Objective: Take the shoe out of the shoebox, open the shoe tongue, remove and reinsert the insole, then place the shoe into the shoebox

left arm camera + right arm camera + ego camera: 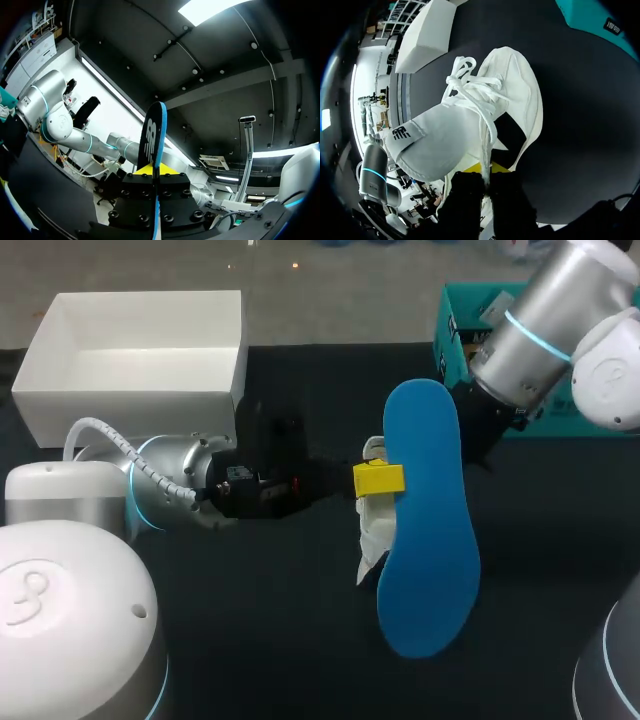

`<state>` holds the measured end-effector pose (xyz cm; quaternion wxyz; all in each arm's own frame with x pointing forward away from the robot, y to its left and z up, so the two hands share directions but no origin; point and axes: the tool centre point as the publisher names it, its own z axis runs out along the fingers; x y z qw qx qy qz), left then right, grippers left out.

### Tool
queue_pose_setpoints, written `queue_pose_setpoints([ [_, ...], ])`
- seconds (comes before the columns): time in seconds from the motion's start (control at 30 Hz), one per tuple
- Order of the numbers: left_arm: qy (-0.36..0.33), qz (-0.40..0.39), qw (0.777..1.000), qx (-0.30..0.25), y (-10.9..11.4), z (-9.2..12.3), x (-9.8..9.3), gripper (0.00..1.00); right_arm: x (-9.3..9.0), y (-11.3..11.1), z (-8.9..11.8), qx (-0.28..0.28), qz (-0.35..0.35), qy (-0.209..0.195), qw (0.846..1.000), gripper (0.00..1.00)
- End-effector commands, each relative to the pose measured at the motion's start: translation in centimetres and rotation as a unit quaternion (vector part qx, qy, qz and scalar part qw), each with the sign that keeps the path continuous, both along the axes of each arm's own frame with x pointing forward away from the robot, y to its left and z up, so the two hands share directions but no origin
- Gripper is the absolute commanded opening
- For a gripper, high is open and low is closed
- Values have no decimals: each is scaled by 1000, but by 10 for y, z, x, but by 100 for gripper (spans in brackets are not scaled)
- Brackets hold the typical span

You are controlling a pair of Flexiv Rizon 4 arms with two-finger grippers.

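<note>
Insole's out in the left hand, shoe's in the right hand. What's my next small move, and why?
Probably lower the white shoe onto the table with the right hand. The left hand grips the insole by its edge, right over the shoe held by the right hand, so setting the shoe down before reinserting looks like the step due.

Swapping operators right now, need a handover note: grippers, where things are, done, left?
Left gripper: shut on the blue insole, which is out of the shoe.
Right gripper: shut on the opening edge of the white shoe, above the table.
Shoebox: empty, at the table's far left.
Done: shoe out of the box, insole out.
Left: reinsert the insole, place the shoe into the shoebox.
</note>
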<state>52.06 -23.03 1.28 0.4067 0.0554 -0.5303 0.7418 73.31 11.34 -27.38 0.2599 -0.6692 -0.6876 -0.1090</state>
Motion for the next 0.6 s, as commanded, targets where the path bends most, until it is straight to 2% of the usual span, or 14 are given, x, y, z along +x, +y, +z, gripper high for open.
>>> queue_pose_setpoints([
  [0.03,2,6,1000,4,-1,4,-6,0,-13,1,6,-32,-47,-36,998,0],
  [0.27,2,6,1000,4,-1,4,-6,0,-13,7,6,-26,-5,-77,997,0],
  [0.6,2,6,1000,4,-1,4,-6,0,-10,15,-1,-14,10,-76,997,0],
])
